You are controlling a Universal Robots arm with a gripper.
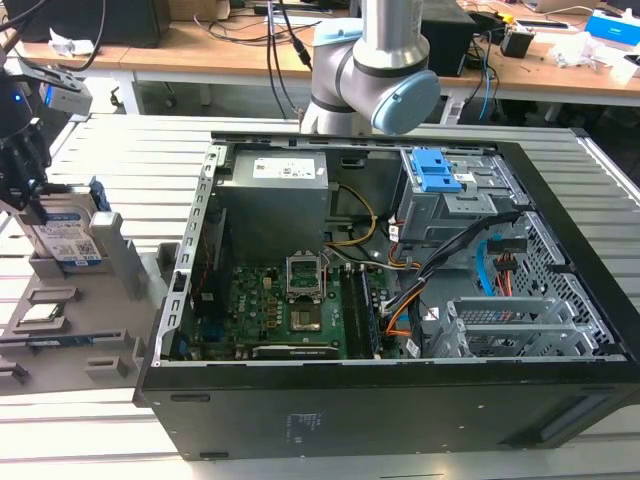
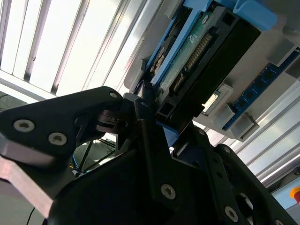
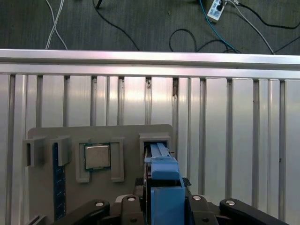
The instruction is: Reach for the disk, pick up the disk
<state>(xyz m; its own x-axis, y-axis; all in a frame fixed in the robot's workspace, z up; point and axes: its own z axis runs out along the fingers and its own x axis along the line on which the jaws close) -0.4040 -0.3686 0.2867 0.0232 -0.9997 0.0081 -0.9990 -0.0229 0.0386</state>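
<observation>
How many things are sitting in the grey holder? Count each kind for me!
In the grey holder:
Disk: 1
Square chip: 1
Long blue strip: 1
Total: 3

Holder (image 1: pixel 125 258) slot walls flank the disk (image 1: pixel 68 238). The case (image 1: pixel 196 225) wall stands near on the exterior view's right; the table (image 1: pixel 135 150) behind the holder appears open.
</observation>
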